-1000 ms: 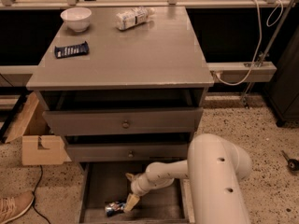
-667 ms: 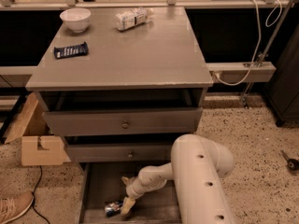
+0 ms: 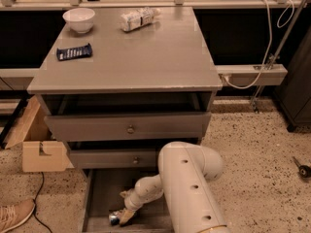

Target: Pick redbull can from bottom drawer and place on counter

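The redbull can (image 3: 114,219) lies on its side in the open bottom drawer (image 3: 99,193), near the front. The tool (image 3: 125,216) is down inside the drawer too, touching the can's right end. The tool is open and not yet holding the can. Up on the desk (image 3: 146,57) sit a white bowl (image 3: 78,19), a white bottle (image 3: 138,18) and a dark blue packet (image 3: 74,51).
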